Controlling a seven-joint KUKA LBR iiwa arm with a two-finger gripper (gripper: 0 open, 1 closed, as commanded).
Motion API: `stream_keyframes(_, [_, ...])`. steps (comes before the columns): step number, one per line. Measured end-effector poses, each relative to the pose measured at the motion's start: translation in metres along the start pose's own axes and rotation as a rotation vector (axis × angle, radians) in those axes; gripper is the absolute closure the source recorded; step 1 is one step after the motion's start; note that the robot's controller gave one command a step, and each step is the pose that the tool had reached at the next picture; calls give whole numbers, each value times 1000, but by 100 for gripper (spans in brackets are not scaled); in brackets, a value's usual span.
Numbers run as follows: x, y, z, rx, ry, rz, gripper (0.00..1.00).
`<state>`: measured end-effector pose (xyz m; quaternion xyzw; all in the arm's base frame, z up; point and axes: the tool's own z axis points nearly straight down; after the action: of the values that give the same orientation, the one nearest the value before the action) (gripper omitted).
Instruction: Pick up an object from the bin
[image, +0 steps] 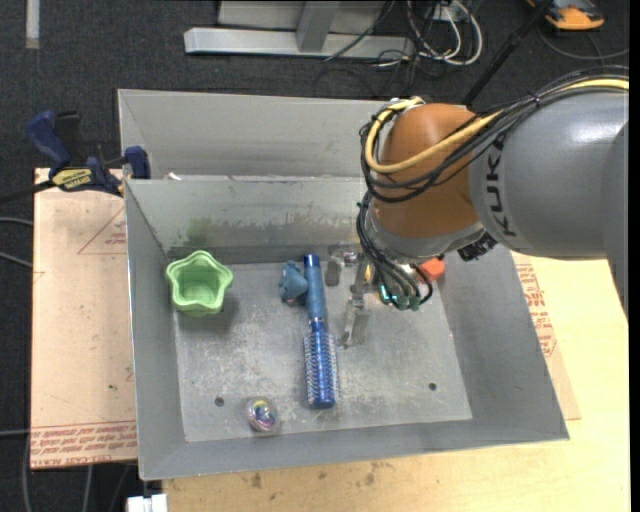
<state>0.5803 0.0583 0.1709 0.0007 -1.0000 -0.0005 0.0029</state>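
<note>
My gripper (350, 330) hangs low over the bin floor at the middle, just right of a blue hairbrush (317, 340). The brush lies lengthwise, with its bristled head toward the front and its handle pointing to the back wall. A small blue lump (292, 282) rests against the left side of the brush handle. The gripper stands a little apart from the brush, and I see nothing held in it.
A green star-shaped cup (199, 283) stands at the back left. A small iridescent ball (263, 414) lies near the front wall. A small orange-red thing (431, 268) peeks out under the arm at the right. Bare floor lies at the front right.
</note>
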Motion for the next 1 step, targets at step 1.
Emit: stream_keyframes(1, [-65, 32, 102, -2, -7, 312, 0])
